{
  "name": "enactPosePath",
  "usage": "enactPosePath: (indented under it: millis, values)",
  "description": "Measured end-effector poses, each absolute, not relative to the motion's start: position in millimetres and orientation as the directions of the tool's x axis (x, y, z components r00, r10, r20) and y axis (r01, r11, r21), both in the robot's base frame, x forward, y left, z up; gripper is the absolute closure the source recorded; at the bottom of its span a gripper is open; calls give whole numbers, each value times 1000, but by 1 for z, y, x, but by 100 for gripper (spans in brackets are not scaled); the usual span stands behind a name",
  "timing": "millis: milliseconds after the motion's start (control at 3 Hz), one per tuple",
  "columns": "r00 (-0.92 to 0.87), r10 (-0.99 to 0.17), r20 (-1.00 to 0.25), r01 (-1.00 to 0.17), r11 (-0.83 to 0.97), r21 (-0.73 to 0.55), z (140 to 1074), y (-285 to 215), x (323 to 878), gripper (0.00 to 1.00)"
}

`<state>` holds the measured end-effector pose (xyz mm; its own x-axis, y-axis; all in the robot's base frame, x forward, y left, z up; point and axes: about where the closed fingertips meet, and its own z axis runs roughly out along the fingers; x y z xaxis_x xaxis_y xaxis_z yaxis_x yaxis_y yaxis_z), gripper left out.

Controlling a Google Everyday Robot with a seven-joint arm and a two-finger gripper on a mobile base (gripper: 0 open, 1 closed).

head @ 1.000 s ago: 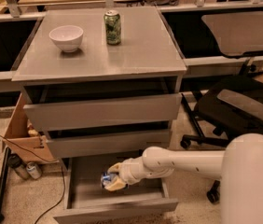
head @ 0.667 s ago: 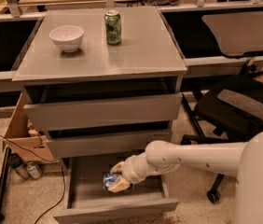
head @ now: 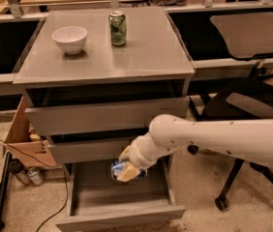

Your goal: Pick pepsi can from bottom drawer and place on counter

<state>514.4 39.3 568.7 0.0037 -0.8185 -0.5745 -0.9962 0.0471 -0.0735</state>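
The bottom drawer point(head: 122, 215) stands pulled out, lowest of three grey drawers. My gripper point(head: 127, 169) is over the middle of the open drawer, shut on the pepsi can point(head: 120, 168), a small blue can with silver markings held on its side above the drawer floor. The white arm point(head: 214, 138) reaches in from the right. The counter point(head: 146, 52) is the flat grey top of the cabinet, above the gripper.
A white bowl point(head: 69, 38) stands on the counter's left part, a green can at its back middle. The two upper drawers point(head: 102, 117) stick out a little above the gripper. A cardboard box point(head: 22, 139) is at left; an office chair point(head: 252, 105) at right.
The gripper has lifted the pepsi can up off the drawer floor and moved slightly toward the back, nearer the middle drawer's front.
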Motion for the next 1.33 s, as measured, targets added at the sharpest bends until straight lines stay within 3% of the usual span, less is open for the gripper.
enactPosePath:
  millis: [1000, 1333]
  values:
    - [45, -929, -368, -956, 67, -284, 811, 36, 546, 100]
    - [45, -929, -368, -956, 67, -285, 811, 36, 546, 100]
